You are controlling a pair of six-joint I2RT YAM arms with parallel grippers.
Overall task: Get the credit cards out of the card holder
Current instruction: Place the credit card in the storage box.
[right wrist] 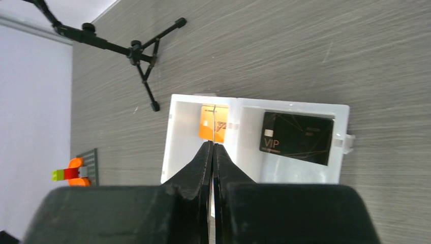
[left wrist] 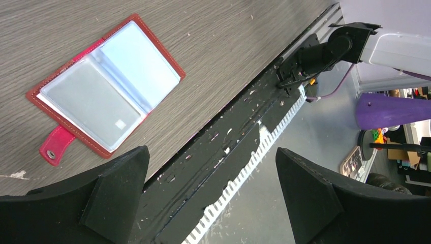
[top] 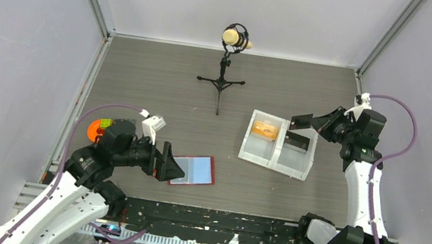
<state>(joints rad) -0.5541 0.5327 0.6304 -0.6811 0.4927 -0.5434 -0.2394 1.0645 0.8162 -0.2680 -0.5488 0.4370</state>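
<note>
Grey bench (top: pixel 161 79). Card holder (left wrist: pixel 104 86) lies open left of white tray (right wrist: pixel 173 152); pocket contents unclear. Shut, empty right gripper (right wrist: pixel 213 146) partly hides tray's orange card (right wrist: pixel 207 122), beside dark card (right wrist: pixel 297 137). Left gripper (left wrist: pixel 211 151) fully open, empty.

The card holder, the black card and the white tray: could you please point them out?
card holder (left wrist: pixel 109 86): left wrist view, pale inner pocket near the fold.
black card (right wrist: pixel 297 138): right wrist view, middle of its face.
white tray (right wrist: pixel 180 137): right wrist view, bare floor of one compartment.
</note>
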